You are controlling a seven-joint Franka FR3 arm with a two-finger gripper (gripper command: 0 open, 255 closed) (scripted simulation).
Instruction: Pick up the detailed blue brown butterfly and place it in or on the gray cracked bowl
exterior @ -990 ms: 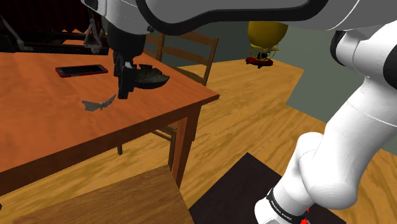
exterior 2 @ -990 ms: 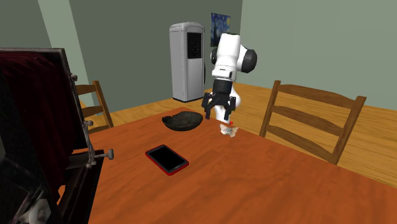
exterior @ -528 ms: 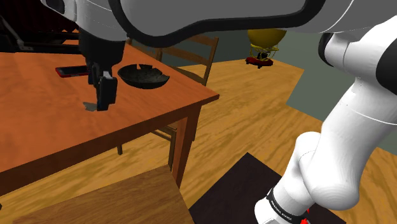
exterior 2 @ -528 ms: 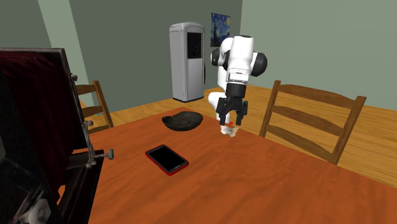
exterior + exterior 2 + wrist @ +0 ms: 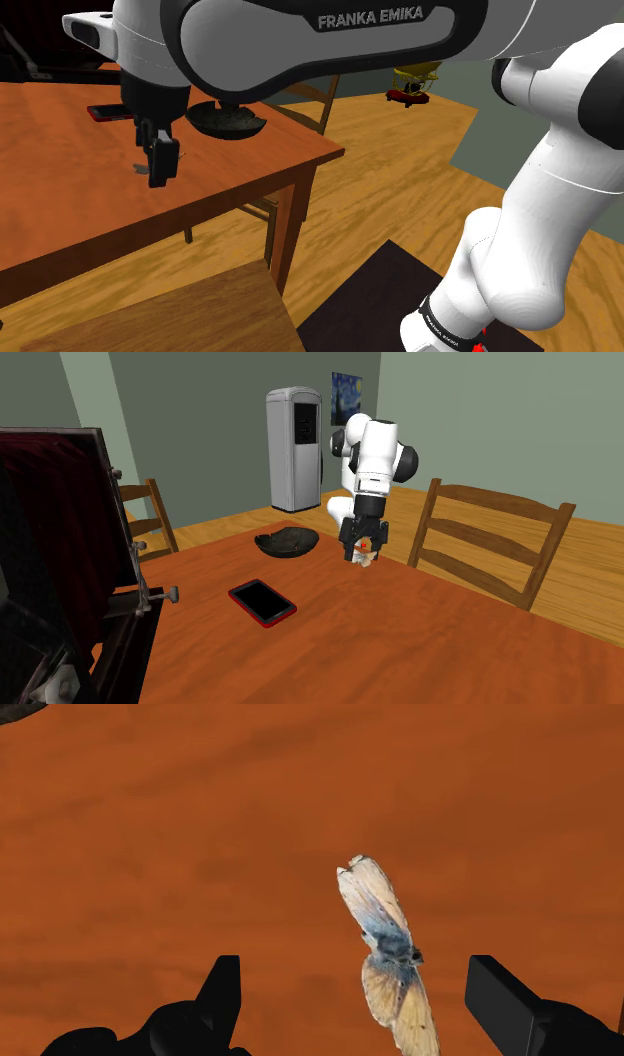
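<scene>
— Green walls, a plank floor and a reddish wooden worktop (image 5: 420,642). What does each camera give you?
— The second exterior view looks across the worktop and takes in the whole scene. It has the dark bowl (image 5: 287,541), a red-edged tablet (image 5: 262,601) nearer the camera, and the tool (image 5: 363,555) down over the butterfly (image 5: 367,561). It can't tell me how the fingers stand, though.
— And the wrist view?
— That settles it. The fingers (image 5: 222,994) stand wide apart, and the butterfly (image 5: 385,939) lies flat on the wood between them, touching neither. Its wings are pale tan, blue-grey near the body.
— And the shoulder view?
— The tool (image 5: 160,178) hangs just off the worktop (image 5: 60,200) and covers nearly all of the butterfly. The bowl (image 5: 235,122) sits beyond it, partly behind the arm.
— What has changed?
— A second ago the tool was up beside the bowl and the butterfly lay in plain sight. Half a second ago the tool was above the butterfly. Now it is lower, down around it.
— So the butterfly isn't held?
— No. It rests on the worktop, apart from the bowl, with the spread tool straddling it.
</scene>
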